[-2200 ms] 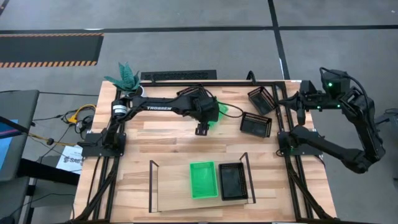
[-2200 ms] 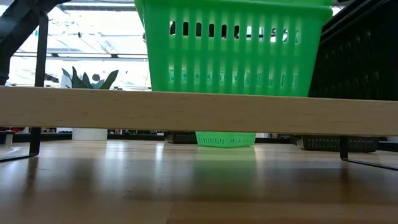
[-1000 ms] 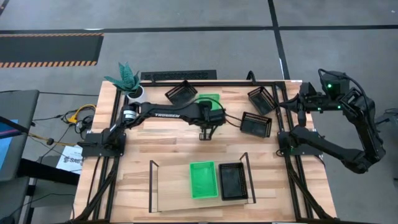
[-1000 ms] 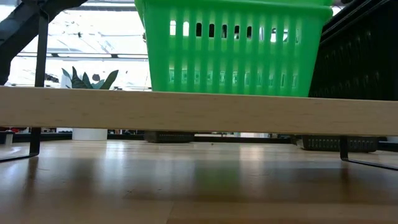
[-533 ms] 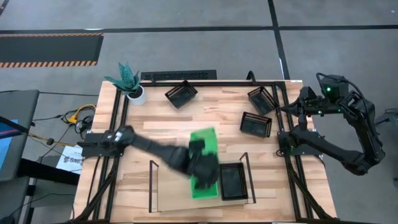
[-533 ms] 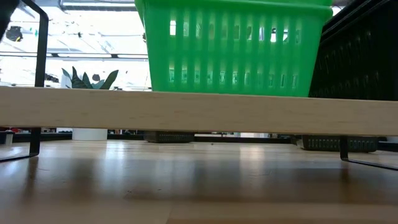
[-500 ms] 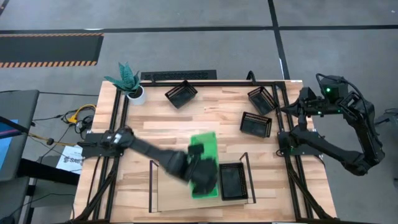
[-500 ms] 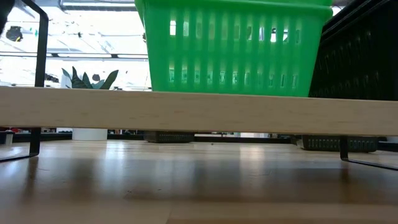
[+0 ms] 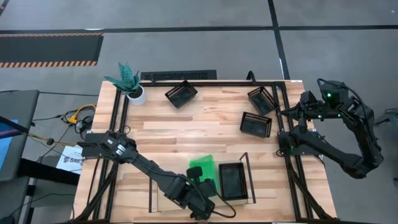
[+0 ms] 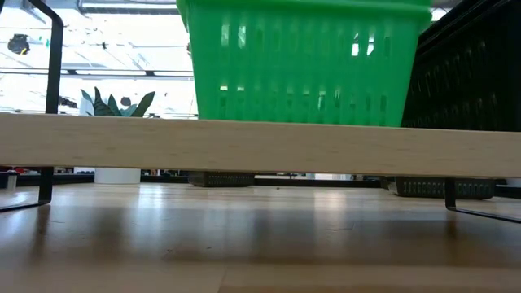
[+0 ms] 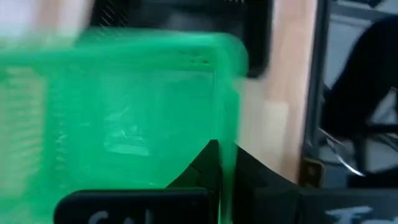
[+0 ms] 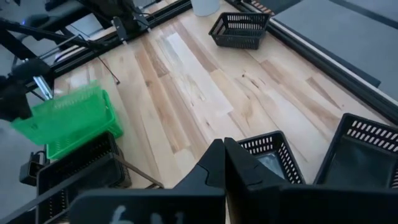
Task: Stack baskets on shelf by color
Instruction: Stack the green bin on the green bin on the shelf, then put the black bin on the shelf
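Observation:
My left gripper is shut on a green basket, which it holds over the shelf near the table's front edge. Under it, another green basket stands on the shelf's wooden board, next to a black basket. In the low view the green walls overlap; I cannot tell whether the held basket rests in the lower one. Three more black baskets sit on the table toward the far edge. My right gripper waits shut at the table's right edge. My left gripper pinches the green basket's near end wall at its rim, the wall running between the two fingers, one inside and one outside. It comes from the table's near side. The basket sits tilted in the hold, above the green basket on the shelf.
A white pot with a green plant stands at the far left corner, and a long black bar lies along the far edge. Bare wood lies between the shelf and the far baskets. The shelf's left third is free.
My left gripper has swung fast from the far middle of the table toward the near edge, carrying the green basket through the air. The basket now hangs over the green one on the shelf. In the low view the green walls look denser than before.

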Motion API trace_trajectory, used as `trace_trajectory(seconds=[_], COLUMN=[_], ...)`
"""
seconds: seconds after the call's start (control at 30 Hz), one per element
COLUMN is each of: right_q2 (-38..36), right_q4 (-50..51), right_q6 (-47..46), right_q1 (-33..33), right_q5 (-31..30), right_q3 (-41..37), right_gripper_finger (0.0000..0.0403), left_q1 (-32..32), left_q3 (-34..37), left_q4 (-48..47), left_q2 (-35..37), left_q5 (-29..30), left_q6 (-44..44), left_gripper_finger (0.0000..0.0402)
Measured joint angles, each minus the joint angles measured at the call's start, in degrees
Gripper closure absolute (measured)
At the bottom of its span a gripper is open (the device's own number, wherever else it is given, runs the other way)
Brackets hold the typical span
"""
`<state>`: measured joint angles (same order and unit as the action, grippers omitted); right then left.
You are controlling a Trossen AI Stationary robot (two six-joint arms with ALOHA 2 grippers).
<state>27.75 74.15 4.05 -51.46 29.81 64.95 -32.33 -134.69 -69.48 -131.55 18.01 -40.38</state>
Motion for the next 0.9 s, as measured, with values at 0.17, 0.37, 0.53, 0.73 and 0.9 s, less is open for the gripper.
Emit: trace_trajectory(seconds=[0.17, 0.37, 0.53, 0.73, 0.9], right_q2=[-0.1, -0.1, -0.1, -0.1, -0.1], right_q4=[0.0, 0.0, 0.0, 0.1, 0.1], right_q6=[-0.7, -0.8, -0.8, -0.7, -2.7], right_q1=[0.0, 0.0, 0.0, 0.0, 0.0], right_q5=[0.0, 0.0, 0.0, 0.0, -4.5], right_q3=[0.0, 0.0, 0.0, 0.0, 0.0], right_gripper_finger=[0.0394, 0.0394, 0.0394, 0.0393, 0.0393], left_q1=[0.3, 1.1, 1.4, 2.0, 2.9], left_q3=[0.0, 0.0, -0.2, -0.2, -0.2], left_q4=[-0.7, -1.1, -1.0, -0.1, 0.1], left_q2=[-2.4, -2.7, -2.7, -2.7, -2.7], left_q5=[-3.5, -5.6, -7.3, -9.4, -10.9], left_q6=[-2.6, -4.2, -3.9, -3.9, -3.8], left_gripper_finger=[0.0401, 0.0401, 0.0393, 0.0333, 0.0258])
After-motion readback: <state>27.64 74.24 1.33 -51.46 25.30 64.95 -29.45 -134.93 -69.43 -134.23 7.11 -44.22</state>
